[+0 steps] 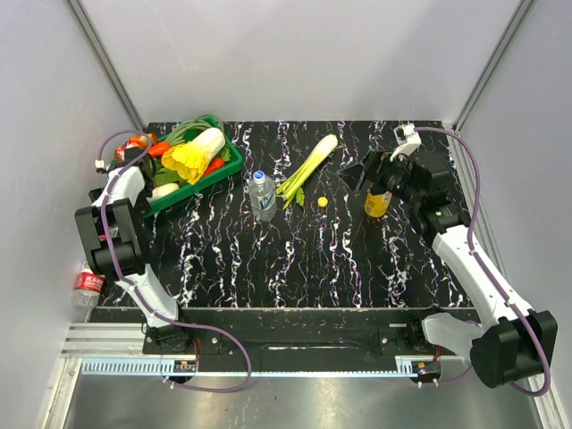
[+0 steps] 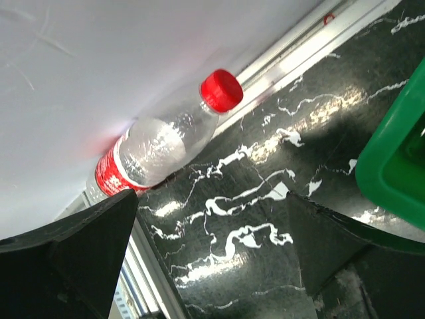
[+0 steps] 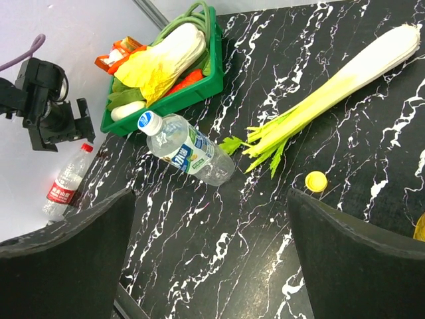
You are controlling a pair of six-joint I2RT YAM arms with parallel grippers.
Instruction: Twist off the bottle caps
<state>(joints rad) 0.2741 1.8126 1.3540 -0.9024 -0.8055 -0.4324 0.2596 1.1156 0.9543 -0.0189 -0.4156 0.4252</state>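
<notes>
A clear bottle with a pale blue label (image 1: 262, 195) (image 3: 188, 151) stands mid-table, its white cap (image 3: 149, 122) on. The orange juice bottle (image 1: 377, 205) stands at the right, and my right gripper (image 1: 358, 176) (image 3: 211, 194) hovers open just beside its top, holding nothing. A loose yellow cap (image 1: 323, 202) (image 3: 316, 181) lies on the table. The red-label bottle (image 1: 88, 288) (image 2: 149, 151) leans against the left wall past the table's edge, red cap (image 2: 221, 90) on. My left gripper (image 1: 132, 157) (image 2: 211, 199) hangs open and empty, low at the far left.
A green tray (image 1: 228, 164) (image 3: 199, 91) (image 2: 392, 169) of vegetables sits at the back left. A celery stalk (image 1: 308, 166) (image 3: 332, 93) lies behind the yellow cap. An aluminium rail (image 2: 299, 40) runs along the table's left edge by the white wall.
</notes>
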